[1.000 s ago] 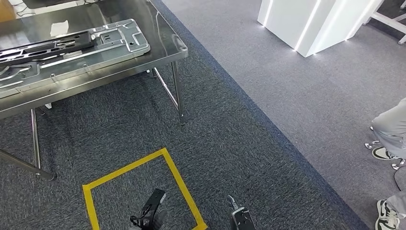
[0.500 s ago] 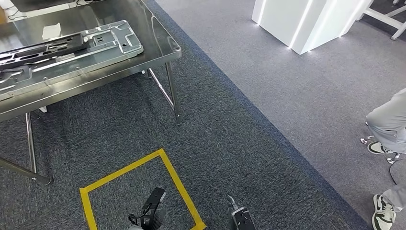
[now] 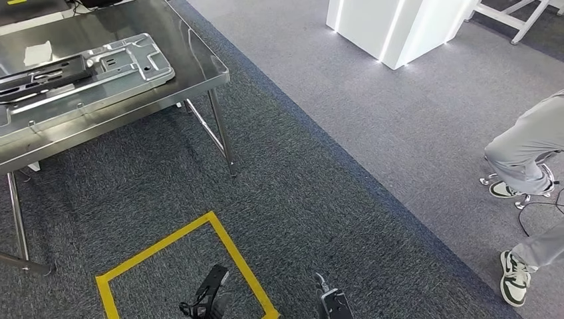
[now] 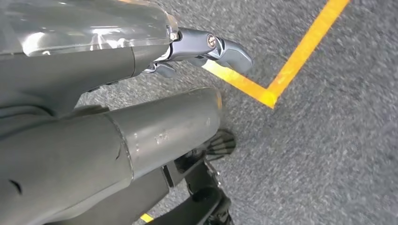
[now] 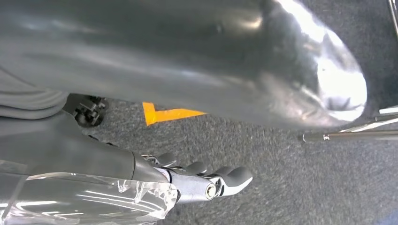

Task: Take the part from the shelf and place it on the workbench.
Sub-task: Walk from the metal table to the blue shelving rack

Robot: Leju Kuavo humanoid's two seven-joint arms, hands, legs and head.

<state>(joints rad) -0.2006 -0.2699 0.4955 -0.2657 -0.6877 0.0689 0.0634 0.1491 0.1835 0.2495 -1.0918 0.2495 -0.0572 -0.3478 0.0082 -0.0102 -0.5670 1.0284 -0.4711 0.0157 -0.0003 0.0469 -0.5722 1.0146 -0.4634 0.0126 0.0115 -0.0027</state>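
Left hand [image 4: 206, 51] hangs empty, fingers loose | right hand [image 5: 206, 180] likewise, holding nothing | part [image 3: 86, 66] lies on workbench [image 3: 199, 73], well apart from both hands | arms lowered, probably for walking

One steel table [image 3: 199, 70] stands on the carpet, and two of its legs [image 3: 221, 136] show fully, with a third at the picture's edge. Two parts lie on it: one large silver plate [image 3: 126, 63] and one black part [image 3: 40, 74] lying on top of that plate. One yellow tape square [image 3: 226, 242] marks the floor. One white lit column [image 3: 392, 30] stands farther off. One person shows, by two grey trouser legs [image 3: 525, 149] and two shoes [image 3: 513, 278].
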